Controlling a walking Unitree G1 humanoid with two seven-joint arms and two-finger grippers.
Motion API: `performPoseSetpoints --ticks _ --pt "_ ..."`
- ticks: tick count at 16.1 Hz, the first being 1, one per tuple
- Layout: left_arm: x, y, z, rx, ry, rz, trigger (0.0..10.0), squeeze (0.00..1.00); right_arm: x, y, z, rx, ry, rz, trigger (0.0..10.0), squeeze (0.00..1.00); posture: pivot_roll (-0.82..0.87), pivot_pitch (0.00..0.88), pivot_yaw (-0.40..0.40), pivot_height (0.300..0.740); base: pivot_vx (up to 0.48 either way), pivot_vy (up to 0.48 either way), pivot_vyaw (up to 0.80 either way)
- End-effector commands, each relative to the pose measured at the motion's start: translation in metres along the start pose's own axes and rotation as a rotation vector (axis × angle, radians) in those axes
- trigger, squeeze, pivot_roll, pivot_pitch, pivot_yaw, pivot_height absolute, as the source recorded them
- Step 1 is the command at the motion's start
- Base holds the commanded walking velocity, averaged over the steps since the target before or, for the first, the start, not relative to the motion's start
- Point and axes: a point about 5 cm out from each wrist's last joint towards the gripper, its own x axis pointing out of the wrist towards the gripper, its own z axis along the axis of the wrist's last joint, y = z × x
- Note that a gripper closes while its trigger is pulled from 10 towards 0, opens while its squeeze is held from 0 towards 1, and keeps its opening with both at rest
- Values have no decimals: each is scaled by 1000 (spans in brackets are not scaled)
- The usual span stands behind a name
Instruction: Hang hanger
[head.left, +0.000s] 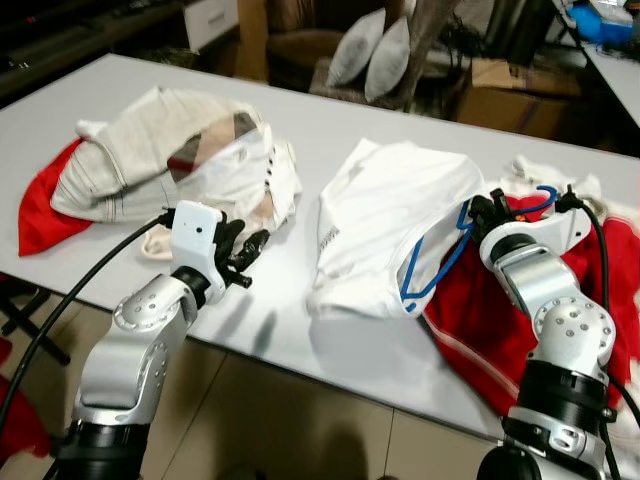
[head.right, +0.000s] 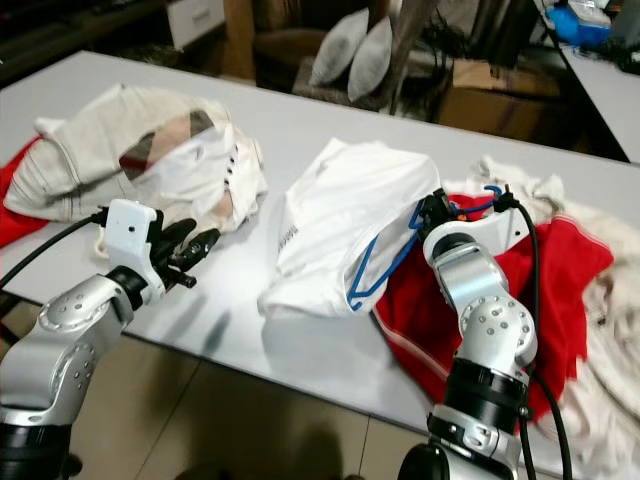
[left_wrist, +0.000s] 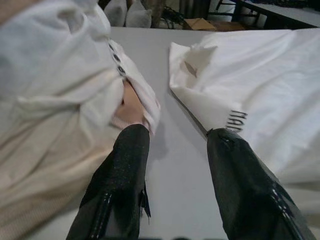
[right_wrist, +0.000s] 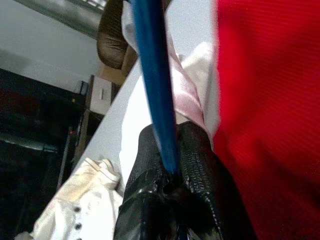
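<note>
A blue hanger (head.left: 437, 268) lies half inside a white shirt (head.left: 385, 222) in the middle of the grey table (head.left: 330, 140), its hook (head.left: 540, 203) resting over a red garment (head.left: 490, 320). My right gripper (head.left: 484, 212) is shut on the hanger near its neck; in the right wrist view the blue hanger (right_wrist: 156, 90) runs out from between the closed black fingers (right_wrist: 192, 185). My left gripper (head.left: 243, 258) hovers open near the table's front edge, between a beige clothes pile (head.left: 170, 160) and the white shirt. The left wrist view has its two fingers (left_wrist: 120, 190) apart, holding nothing.
A red cloth (head.left: 40, 215) sticks out under the beige pile at far left. More pale clothes (head.right: 600, 330) lie at far right. Behind the table stand pillows (head.left: 372, 50) on a chair and cardboard boxes (head.left: 515, 85). Tiled floor (head.left: 300, 420) lies below the front edge.
</note>
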Motion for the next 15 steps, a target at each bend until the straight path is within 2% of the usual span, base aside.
performPoseSetpoints --ticks 1,15 --pt "2 -3 -1 9 11 -11 10000 0 -3 3 5 1 -13 6 10000 0 -78 17 -32 740 -277 0 0" --pt "1 -12 -4 16 29 -69 10000 0 -15 -4 0 7 -8 -31 10000 0 -80 28 -17 740 -272 0 0"
